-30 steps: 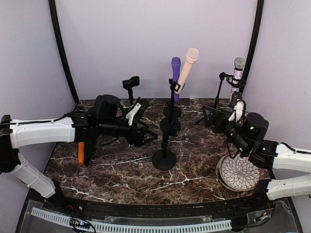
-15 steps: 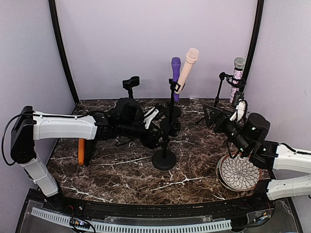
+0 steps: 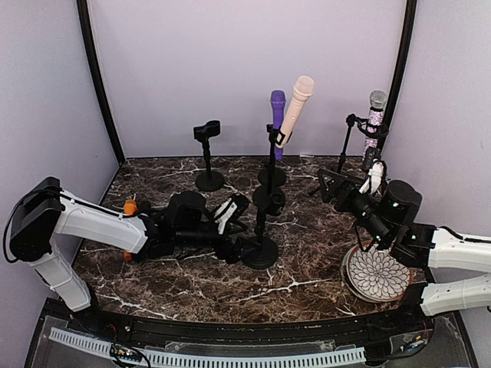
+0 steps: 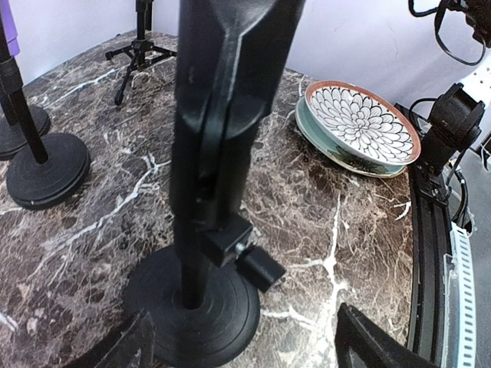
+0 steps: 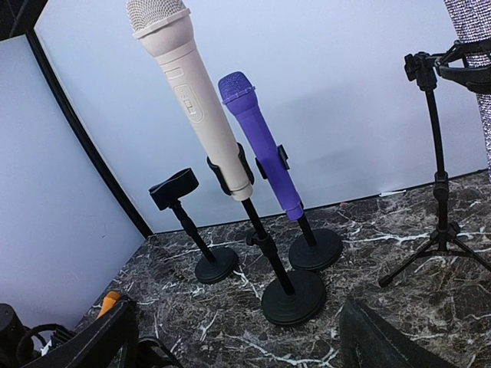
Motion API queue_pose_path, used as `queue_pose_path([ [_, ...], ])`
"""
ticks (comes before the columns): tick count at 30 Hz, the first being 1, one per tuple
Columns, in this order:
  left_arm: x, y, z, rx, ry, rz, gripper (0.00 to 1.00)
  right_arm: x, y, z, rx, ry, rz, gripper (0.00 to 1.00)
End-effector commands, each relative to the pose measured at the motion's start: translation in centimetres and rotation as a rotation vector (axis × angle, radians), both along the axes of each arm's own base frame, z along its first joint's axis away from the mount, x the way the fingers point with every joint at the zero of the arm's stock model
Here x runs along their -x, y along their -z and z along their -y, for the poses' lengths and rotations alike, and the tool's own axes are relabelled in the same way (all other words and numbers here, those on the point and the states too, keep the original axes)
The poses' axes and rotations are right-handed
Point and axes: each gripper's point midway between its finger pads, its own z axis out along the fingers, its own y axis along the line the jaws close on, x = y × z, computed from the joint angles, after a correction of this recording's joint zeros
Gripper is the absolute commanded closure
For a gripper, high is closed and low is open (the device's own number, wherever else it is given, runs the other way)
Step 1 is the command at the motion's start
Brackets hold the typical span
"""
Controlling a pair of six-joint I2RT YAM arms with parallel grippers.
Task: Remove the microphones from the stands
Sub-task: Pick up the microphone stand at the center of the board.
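Observation:
Three microphones sit in stands: a cream one (image 3: 297, 107) (image 5: 192, 92), a purple one (image 3: 277, 115) (image 5: 257, 142) and a glittery one (image 3: 374, 123) on a tripod at the right. My left gripper (image 3: 244, 234) (image 4: 253, 353) hovers low above the table, open, its fingers towards the pole of the front black stand (image 3: 259, 251) (image 4: 192, 307) without touching it. That stand's pole fills the left wrist view, so its top is hidden. My right gripper (image 3: 347, 190) (image 5: 242, 345) hovers open and empty at the right, facing the cream and purple microphones.
An empty stand (image 3: 207, 153) (image 5: 192, 222) is at the back left. A patterned plate (image 3: 376, 272) (image 4: 357, 123) lies at the front right under the right arm. An orange object (image 3: 129, 207) lies behind the left arm. Curved grey walls enclose the marble table.
My left arm has swung right and dropped from mid-height beside the poles to lower down at the front stand's pole. The right arm has hardly moved.

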Motion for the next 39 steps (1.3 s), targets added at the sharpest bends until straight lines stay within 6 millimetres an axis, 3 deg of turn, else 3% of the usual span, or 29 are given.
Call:
queue_pose_path([
  [1,-0.4,-0.9,2.4,0.091,0.017,0.133,0.17,-0.1,-0.3,0.0,-0.037,-0.001,0.009,0.08],
  [11,-3.4,0.6,2.5,0.055,-0.119,0.259,0.23,0.1,-0.1,1.0,-0.029,0.027,0.000,0.09],
  [13,-3.8,1.3,2.3,0.038,-0.144,0.258,0.27,0.0,0.1,1.1,-0.023,0.035,-0.004,0.08],
  [16,-4.6,2.1,2.0,0.007,-0.184,0.268,0.41,-0.1,0.1,1.3,-0.015,0.053,-0.009,0.08],
  [21,-4.8,2.5,2.3,0.012,-0.186,0.265,0.54,-0.2,-0.3,1.4,-0.007,0.060,0.002,0.08],
  [34,-5.3,1.6,3.6,0.047,-0.168,0.297,0.59,-0.3,-0.2,1.5,-0.003,0.067,-0.003,0.08],
  [36,-5.4,1.6,3.6,0.044,-0.175,0.301,0.64,-0.3,-0.1,1.5,-0.001,0.069,-0.003,0.08],
  [39,-5.7,1.6,3.5,0.036,-0.192,0.295,0.79,-0.3,-0.1,1.6,-0.001,0.071,-0.004,0.08],
])
